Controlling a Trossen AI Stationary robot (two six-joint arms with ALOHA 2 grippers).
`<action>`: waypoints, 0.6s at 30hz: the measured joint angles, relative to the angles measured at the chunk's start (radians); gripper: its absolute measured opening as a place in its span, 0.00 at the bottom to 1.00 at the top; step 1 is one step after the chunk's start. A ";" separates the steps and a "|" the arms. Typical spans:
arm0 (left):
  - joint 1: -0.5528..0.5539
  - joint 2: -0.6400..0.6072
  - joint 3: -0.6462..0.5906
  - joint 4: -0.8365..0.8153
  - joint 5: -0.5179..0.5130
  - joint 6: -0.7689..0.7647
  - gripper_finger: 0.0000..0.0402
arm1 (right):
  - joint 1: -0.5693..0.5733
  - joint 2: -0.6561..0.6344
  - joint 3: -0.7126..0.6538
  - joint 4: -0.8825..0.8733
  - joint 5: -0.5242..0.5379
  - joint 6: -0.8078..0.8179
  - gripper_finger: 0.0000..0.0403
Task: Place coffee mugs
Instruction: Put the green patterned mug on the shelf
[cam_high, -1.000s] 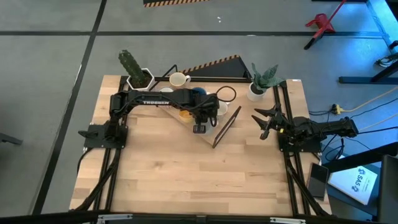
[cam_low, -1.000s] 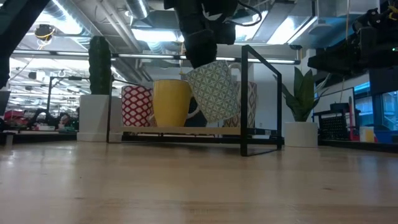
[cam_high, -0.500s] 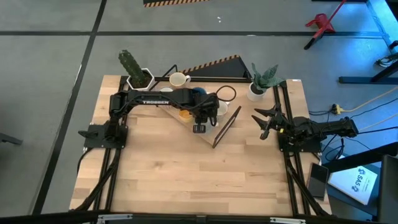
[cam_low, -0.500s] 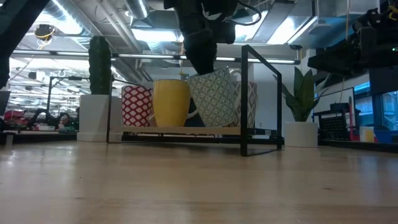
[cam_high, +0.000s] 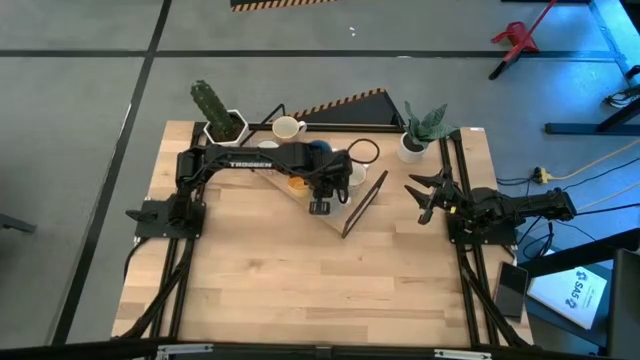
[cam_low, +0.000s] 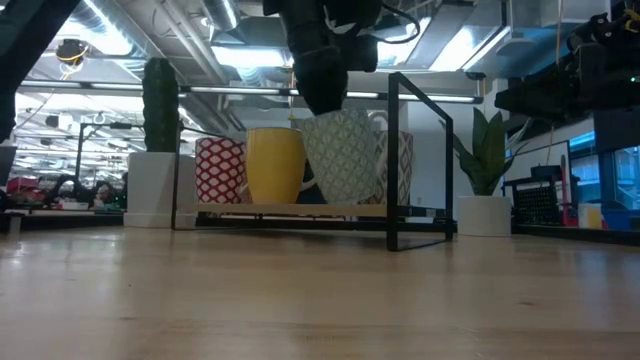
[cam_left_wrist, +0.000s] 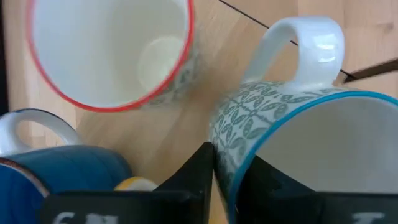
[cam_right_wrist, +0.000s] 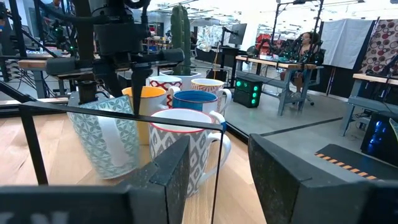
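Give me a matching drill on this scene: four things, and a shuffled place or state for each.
1. teal-rimmed mug
2. yellow mug
3. right gripper
4. cactus

A. open, by the table's right edge
B. far left corner, in a white pot
C. rim pinched by the left gripper
D. standing ungripped beside the red-patterned mug

Pairs: 1-C, 2-D, 3-A, 4-B.

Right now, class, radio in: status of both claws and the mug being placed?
Left claw shut on teal-patterned mug, mug upright on tray. Right claw open, waiting at table's right edge. Neighbouring mugs close by.
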 joint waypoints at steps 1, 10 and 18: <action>-0.001 0.001 0.000 -0.004 0.002 0.000 0.10 | 0.000 0.000 0.000 0.000 0.000 0.000 0.37; -0.001 0.001 0.000 0.003 0.025 0.003 0.04 | 0.000 0.000 0.000 0.000 0.000 -0.003 0.37; -0.001 0.001 0.000 0.000 0.030 0.006 0.04 | 0.000 0.000 0.000 0.000 0.000 -0.003 0.37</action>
